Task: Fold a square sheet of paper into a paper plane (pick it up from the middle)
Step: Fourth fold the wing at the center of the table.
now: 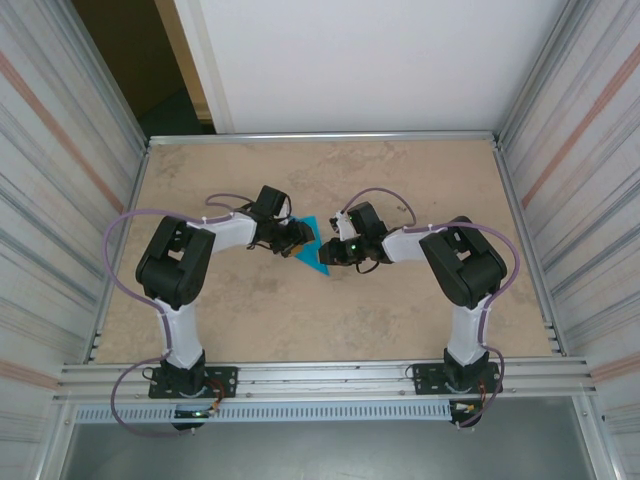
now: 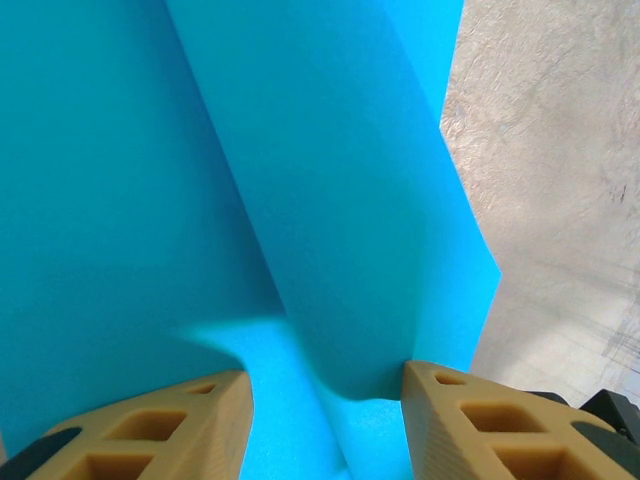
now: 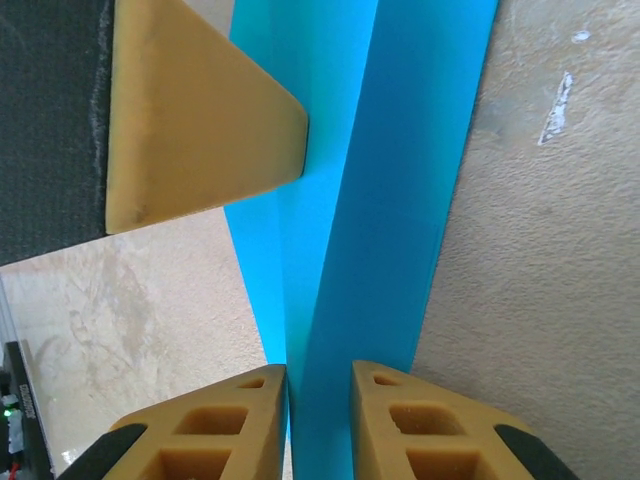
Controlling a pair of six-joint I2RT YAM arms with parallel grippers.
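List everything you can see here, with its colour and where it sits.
folded paper sheet: one, teal-blue, table centre between the arms
table: one, mottled beige, under everything
side walls: two, ribbed grey, left and right
back panel: one, white, far side
cables: several, purple, along both arms
arms: two, black and white, near edge
left fingers: two, tan, apart over the paper
right fingers: two, tan, slightly apart around the paper's fold

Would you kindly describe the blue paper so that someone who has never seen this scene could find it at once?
Near the middle of the beige table, the left claw and the right claw face each other. Between them is a creased, pointed sheet of paper. It alone is bright teal-blue, against the beige surface and the dark claws.
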